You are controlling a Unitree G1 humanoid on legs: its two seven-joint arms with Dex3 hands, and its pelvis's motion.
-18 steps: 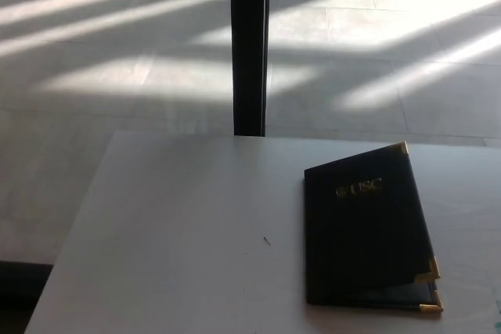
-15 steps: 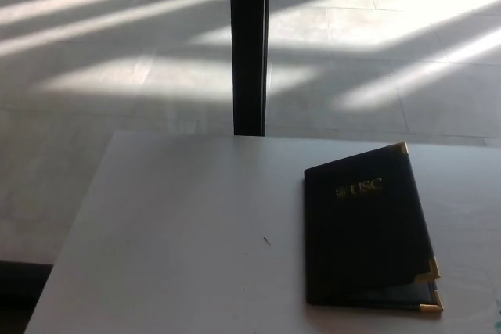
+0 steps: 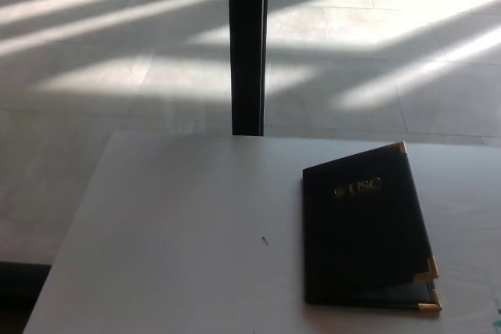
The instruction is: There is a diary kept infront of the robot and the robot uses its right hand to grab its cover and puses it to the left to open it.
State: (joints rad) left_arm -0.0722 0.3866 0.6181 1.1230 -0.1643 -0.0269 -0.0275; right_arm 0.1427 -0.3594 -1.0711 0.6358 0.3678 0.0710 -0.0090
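A dark diary (image 3: 365,232) with gold corner caps and gold "USC" lettering lies on the white table (image 3: 180,232), right of centre. Its spine faces left. The cover is lifted a little along the right edge, so a thin wedge of the inside shows at the near right corner. Neither of my hands nor any part of my arms shows in the head view.
A tall black post (image 3: 247,44) stands just behind the table's far edge. A tiny dark speck (image 3: 266,240) lies on the table left of the diary. Pale floor with sunlit stripes (image 3: 117,29) stretches beyond.
The whole picture has shifted a couple of pixels to the left, so the camera moved slightly. The diary has not moved on the table.
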